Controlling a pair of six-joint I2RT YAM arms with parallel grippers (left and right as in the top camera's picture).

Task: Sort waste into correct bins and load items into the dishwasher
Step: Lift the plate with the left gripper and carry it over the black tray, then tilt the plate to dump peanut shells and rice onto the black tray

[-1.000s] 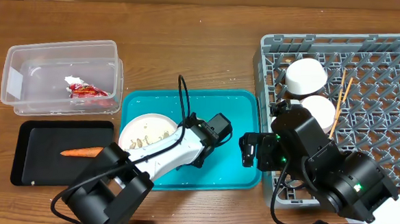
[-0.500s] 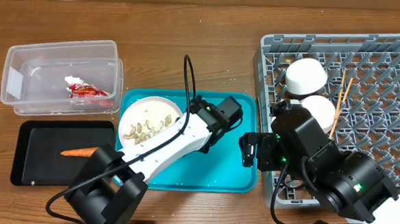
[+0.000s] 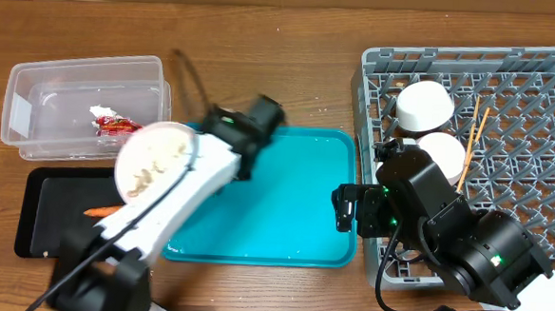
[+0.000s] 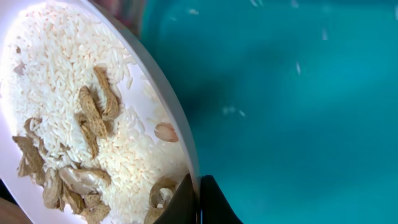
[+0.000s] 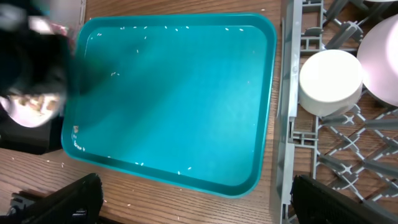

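My left gripper (image 4: 198, 200) is shut on the rim of the white plate (image 3: 152, 160), which holds rice and beige food scraps (image 4: 93, 118). The plate is lifted and tilted over the left edge of the teal tray (image 3: 294, 204), above the black tray (image 3: 46, 215). A carrot (image 3: 101, 211) lies in the black tray. The clear tub (image 3: 34, 74) holds a red wrapper (image 3: 122, 126) and a white tissue (image 3: 101, 113). My right gripper (image 5: 196, 202) is open and empty above the teal tray's right edge. Two white bowls (image 3: 425, 106) (image 3: 444, 152) and chopsticks (image 3: 471, 137) lie in the grey rack (image 3: 377, 66).
Stray rice grains dot the teal tray (image 5: 186, 93) and the wooden table (image 3: 264, 41). The rack's left wall (image 5: 289, 124) stands right beside the teal tray. The left arm (image 3: 221, 143) crosses the teal tray's left part.
My left arm has lifted the plate off the teal tray and swung it left, over the black tray's edge. The right arm has not moved.
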